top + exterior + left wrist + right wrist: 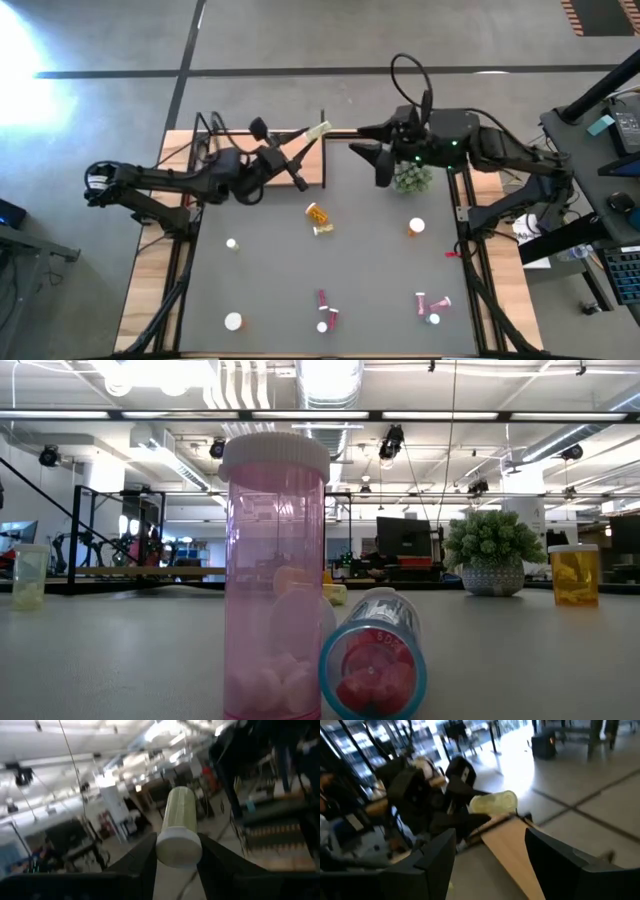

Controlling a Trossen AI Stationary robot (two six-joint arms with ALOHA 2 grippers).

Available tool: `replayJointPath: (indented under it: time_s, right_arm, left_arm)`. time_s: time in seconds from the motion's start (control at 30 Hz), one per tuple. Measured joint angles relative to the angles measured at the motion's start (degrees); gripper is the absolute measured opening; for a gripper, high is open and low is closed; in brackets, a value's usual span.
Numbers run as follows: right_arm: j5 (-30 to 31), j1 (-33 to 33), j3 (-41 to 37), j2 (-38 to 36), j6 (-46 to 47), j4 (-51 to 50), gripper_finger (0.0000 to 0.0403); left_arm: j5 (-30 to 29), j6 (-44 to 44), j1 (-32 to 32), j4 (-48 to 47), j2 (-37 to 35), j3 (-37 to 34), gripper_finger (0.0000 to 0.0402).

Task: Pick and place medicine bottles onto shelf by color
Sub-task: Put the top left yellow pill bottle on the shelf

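Left gripper (pixel 177 865) clamped on yellowish bottle (pixel 179 827) above shelf (pixel 300 160), worktop 12 o'clock. Right gripper (pixel 490 865) fingers apart, empty.

A large open workshop with a grey concrete floor (pixel 300 35) crossed by dark lines. Strong light glares on the floor at one side. The white ceiling carries long strip lights (pixel 470 415), round silver ducts (pixel 330 380) and hanging black spotlights (pixel 392 442). A white pillar (pixel 105 495) stands behind a black metal frame (pixel 95 530). Far off are what may be dark monitors (pixel 400 540). A desk with a keyboard (pixel 622 275) stands beside the worktop.
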Motion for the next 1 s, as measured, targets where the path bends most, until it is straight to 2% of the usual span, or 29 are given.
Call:
replayJointPath:
  time_s: [0.1,0.3,0.53,0.63,0.77,1.0]
  right_arm:
    - [0.3,0.0,0.0,-0.5,0.3,-4.9,0.0231]
    - [0.3,0.0,0.0,-0.7,2.5,-12.3,0.0231]
    - [0.3,0.0,0.0,-0.7,2.5,-14.8,0.0230]
    - [0.3,0.0,0.0,-1.1,2.3,-14.7,0.0231]
    - [0.3,0.0,0.0,-1.4,1.7,-14.8,0.0230]
    - [0.4,0.0,0.0,-1.5,0.1,-14.8,0.0231]
  left_arm:
    - [-2.2,-4.5,0.0,-10.3,0.0,2.2,0.0101]
    - [-3.0,-17.1,0.3,-31.0,0.0,7.1,0.0102]
    - [-2.4,-32.0,3.1,-53.7,0.0,13.5,0.0102]
    - [1.2,-37.8,5.4,-63.2,0.0,15.9,0.0102]
    - [8.6,-43.0,9.3,-71.4,0.0,17.5,0.0102]
    - [19.3,-45.9,15.3,-83.4,0.4,17.8,0.0102]
